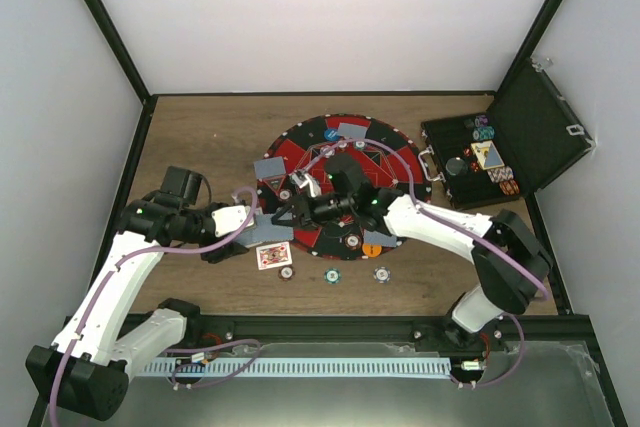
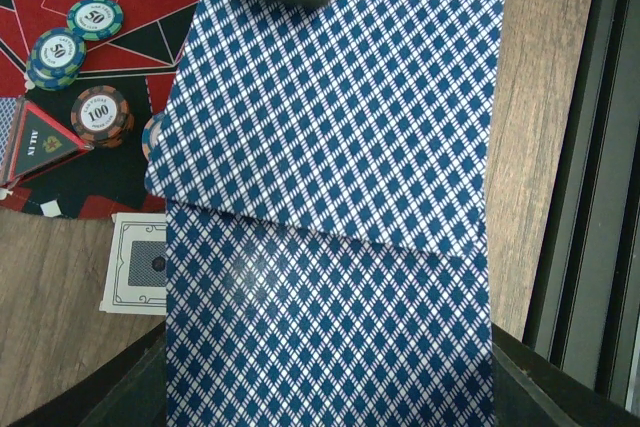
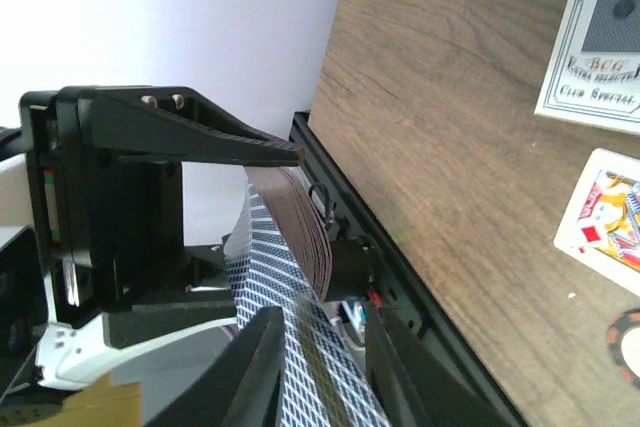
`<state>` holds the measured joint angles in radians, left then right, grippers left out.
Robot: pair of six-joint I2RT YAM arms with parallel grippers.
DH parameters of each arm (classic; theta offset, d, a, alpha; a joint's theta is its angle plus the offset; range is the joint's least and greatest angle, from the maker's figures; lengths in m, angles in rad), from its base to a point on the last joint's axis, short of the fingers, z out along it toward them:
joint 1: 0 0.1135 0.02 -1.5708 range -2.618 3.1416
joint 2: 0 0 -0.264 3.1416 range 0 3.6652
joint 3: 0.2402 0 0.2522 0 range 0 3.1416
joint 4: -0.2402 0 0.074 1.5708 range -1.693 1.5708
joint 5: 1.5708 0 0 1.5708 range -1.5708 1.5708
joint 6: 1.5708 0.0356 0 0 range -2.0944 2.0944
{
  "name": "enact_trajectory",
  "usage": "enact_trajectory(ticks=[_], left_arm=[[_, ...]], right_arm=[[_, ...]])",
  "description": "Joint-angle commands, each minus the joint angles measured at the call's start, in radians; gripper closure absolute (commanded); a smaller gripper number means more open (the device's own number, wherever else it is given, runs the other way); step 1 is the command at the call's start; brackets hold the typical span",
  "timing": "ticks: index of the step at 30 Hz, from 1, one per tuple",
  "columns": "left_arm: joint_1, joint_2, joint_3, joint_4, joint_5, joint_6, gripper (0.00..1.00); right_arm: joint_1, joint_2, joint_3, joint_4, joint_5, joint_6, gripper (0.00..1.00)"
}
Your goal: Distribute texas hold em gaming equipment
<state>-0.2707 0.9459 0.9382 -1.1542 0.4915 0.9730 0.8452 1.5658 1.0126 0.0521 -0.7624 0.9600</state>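
Table (image 1: 200,137) far-left: clear run. Mat (image 1: 385,152) near-left edge blocked: left arm (image 1: 185,222), right arm (image 1: 430,222) meet over card deck (image 2: 330,347). Near strip: chips (image 1: 332,275), face-up card (image 1: 274,255). Case (image 1: 530,137) obstructs rt.

Deck (image 2: 330,247) hides half of table card (image 2: 138,262) (L-wrist view); face card (image 3: 612,217) cut off at frame edge.

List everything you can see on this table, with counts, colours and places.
poker mat: one, red and black, table centre.
case: one, black, open, right rear.
deck: one, blue diamond backs, in left gripper.
face-up card: one, white, table before mat.
printed card: one, white, table, beside face-up card.
loose chips: three, mixed colours, table before mat.
mat chips: several, teal, red-brown, orange, near edge.
mat cards: three, grey-blue, face down.
left gripper: one, black, shut on deck.
right gripper: one, black, jaws apart at deck's top card.
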Motion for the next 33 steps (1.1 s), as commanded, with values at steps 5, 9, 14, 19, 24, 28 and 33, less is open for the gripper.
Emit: enact_trajectory(ticks=[5, 9, 14, 19, 24, 28, 33], left_arm=[[0.002, -0.012, 0.008, 0.006, 0.028, 0.015, 0.96], [0.002, -0.013, 0.008, 0.006, 0.023, 0.015, 0.96], [0.002, -0.015, 0.008, 0.002, 0.019, 0.018, 0.96], [0.003, -0.011, 0.011, -0.002, 0.027, 0.018, 0.96], [0.002, -0.011, 0.016, -0.007, 0.024, 0.018, 0.96], [0.002, -0.016, 0.008, -0.013, 0.026, 0.019, 0.96], [0.002, -0.023, 0.005, -0.025, 0.02, 0.014, 0.96]], right_arm=[[-0.054, -0.092, -0.013, -0.056, 0.013, -0.026, 0.92], [-0.104, -0.111, -0.004, -0.094, 0.001, -0.053, 0.96], [-0.207, -0.106, -0.009, -0.09, -0.047, -0.071, 0.96], [-0.265, 0.005, 0.052, -0.091, -0.069, -0.106, 0.97], [-0.296, 0.238, 0.236, -0.147, -0.047, -0.161, 0.99], [-0.299, 0.48, 0.507, -0.244, -0.015, -0.204, 0.99], [-0.302, 0.758, 0.867, -0.373, 0.006, -0.208, 0.99]])
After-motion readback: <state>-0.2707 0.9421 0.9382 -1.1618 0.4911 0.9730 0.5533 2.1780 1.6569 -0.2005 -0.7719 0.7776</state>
